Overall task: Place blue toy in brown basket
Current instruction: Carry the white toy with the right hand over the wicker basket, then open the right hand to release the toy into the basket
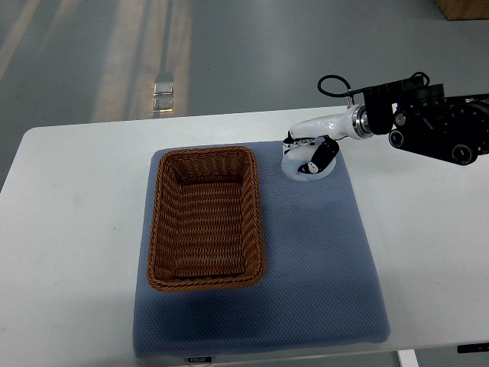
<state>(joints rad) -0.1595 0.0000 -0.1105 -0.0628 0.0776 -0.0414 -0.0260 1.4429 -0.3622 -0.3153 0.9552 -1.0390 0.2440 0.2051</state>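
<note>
While the right arm (428,126) reaches in from the picture's right edge at about two o'clock, its white right hand (309,155) sits low over the far right corner of the blue-grey mat (321,260). Its dark-tipped fingers (324,153) curl down around a pale, roundish object (306,170) held just above the mat; only a light rim of it shows beneath the hand, so whether this is the blue toy cannot be told. At nine o'clock from the hand, just beside it but apart, lies the brown basket (206,218), a rectangular wicker one, lengthwise on the left half of the mat, with nothing visible inside. The mat lies on a white tabletop (69,229). Beyond the tabletop's far edge, toward eleven o'clock, a small shiny block (163,93) stands on the grey floor (252,46).
</note>
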